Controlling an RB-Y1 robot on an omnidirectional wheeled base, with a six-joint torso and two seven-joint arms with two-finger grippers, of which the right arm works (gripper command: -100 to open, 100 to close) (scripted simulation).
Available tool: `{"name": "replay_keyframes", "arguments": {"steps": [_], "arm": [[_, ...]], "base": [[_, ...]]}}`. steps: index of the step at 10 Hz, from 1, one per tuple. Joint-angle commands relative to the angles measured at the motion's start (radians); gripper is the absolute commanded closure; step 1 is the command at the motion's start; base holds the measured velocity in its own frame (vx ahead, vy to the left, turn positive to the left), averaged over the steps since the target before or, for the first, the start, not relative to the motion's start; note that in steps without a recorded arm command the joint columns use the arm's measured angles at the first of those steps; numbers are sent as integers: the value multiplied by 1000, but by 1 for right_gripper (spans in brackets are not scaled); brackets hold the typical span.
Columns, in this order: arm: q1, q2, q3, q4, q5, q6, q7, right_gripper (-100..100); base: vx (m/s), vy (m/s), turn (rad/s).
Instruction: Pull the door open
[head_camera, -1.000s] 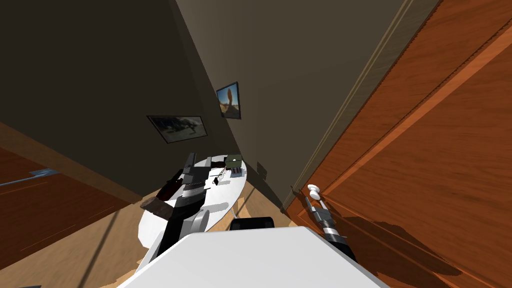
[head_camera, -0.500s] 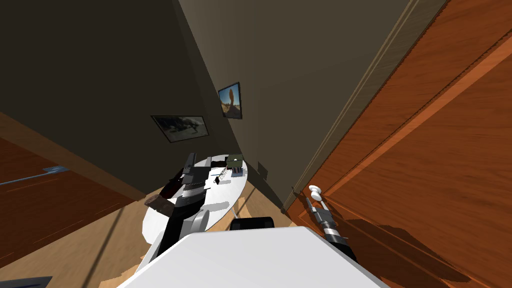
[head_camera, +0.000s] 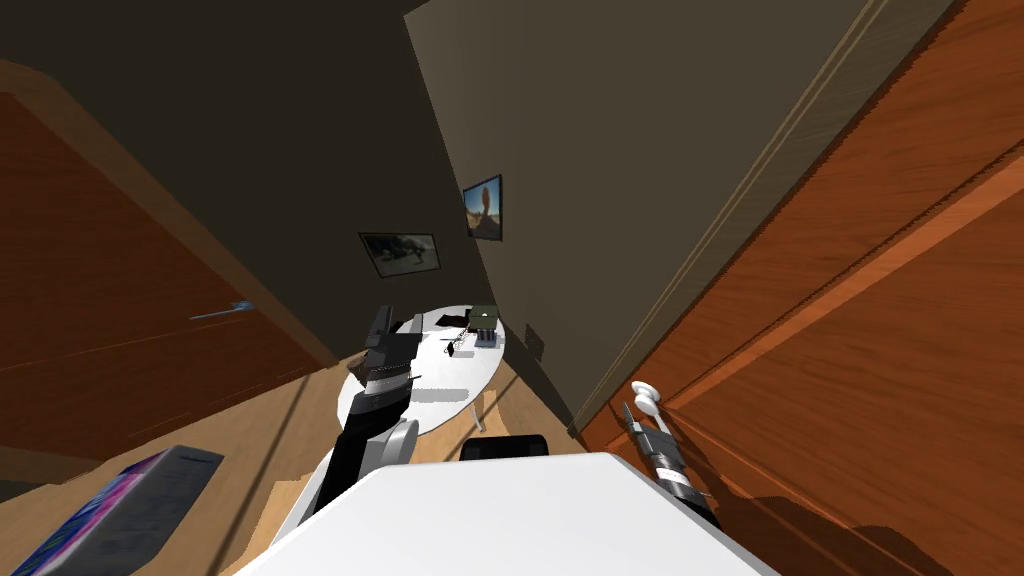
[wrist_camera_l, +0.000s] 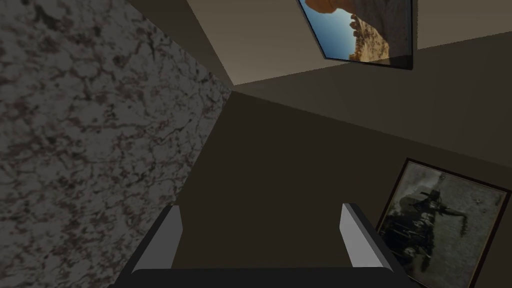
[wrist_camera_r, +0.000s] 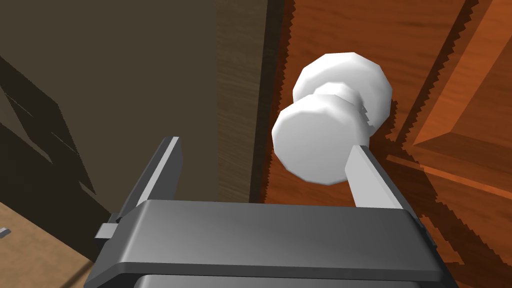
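A reddish-brown wooden door (head_camera: 850, 300) fills the right of the head view, with a white round knob (head_camera: 645, 393) near its edge by the dark frame (head_camera: 700, 270). My right gripper (head_camera: 631, 412) sits just below the knob. In the right wrist view the knob (wrist_camera_r: 315, 145) lies at the fingertips, touching or nearly touching one finger (wrist_camera_r: 367, 175), while the other stands far off. That gripper (wrist_camera_r: 265, 147) is open, not closed on the knob. My left gripper (head_camera: 380, 322) hangs open over the table, its fingers (wrist_camera_l: 160, 240) wide apart.
A white oval table (head_camera: 450, 400) with a green box (head_camera: 484, 317) and small items stands left of the door frame. A second brown door (head_camera: 120, 300) with a lever handle (head_camera: 225, 312) is far left. A purple patterned flat thing (head_camera: 110, 520) lies at the lower left.
My view has swung round: the left-hand door now looms large and the purple thing has come into sight. The right gripper stays just short of the knob.
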Motion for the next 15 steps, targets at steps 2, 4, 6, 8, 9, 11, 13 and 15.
{"name": "replay_keyframes", "arguments": {"steps": [2, 4, 6, 8, 9, 11, 13, 15], "arm": [[14, -9, -30, -18, -37, 11, 23, -100], [14, -9, -30, -18, -37, 11, 23, -100], [26, -5, -47, -18, -65, 14, 32, -100], [26, -5, -47, -18, -65, 14, 32, -100], [37, -2, -63, -18, -92, 16, 39, -100], [46, 0, -76, -18, -116, 18, 45, -100], [46, 0, -76, -15, -116, 18, 45, -100], [57, 3, -91, -19, -142, 20, 51, -100]], "base": [[-41, -23, 181], [-4, -3, -3], [-16, -5, 123], [-44, -24, 91], [-52, -22, 196], [-83, -32, 259], [-18, -21, 27], [-54, -15, 181]]}}
